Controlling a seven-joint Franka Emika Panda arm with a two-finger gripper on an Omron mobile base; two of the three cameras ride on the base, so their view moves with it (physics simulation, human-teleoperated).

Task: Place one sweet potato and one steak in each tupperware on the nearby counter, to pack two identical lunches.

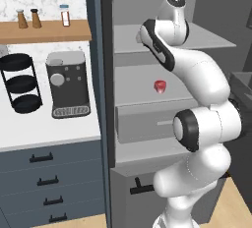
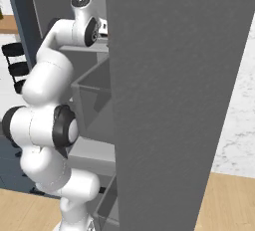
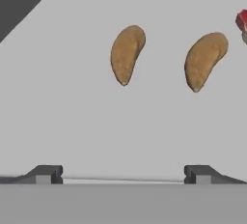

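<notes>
Two brown sweet potatoes lie on a grey fridge shelf [image 3: 72, 112] in the hand view, one at the middle [image 3: 126, 52] and one to its right [image 3: 204, 60]. A red piece [image 3: 242, 20], perhaps a steak, shows at the right edge and another red piece on a fridge shelf [image 1: 159, 86] in the left base view. My gripper [image 3: 123, 174] is open, short of the sweet potatoes and holding nothing. The white counter [image 1: 49, 128] lies left of the fridge. The tupperware is out of view.
On the counter stand a grey coffee machine [image 1: 68, 84] and a black tiered rack [image 1: 19, 82]. A wooden shelf [image 1: 44, 31] carries shakers. The open fridge door [image 2: 169, 100] stands close on the right, and a fridge drawer [image 1: 145, 120] sits below the shelf.
</notes>
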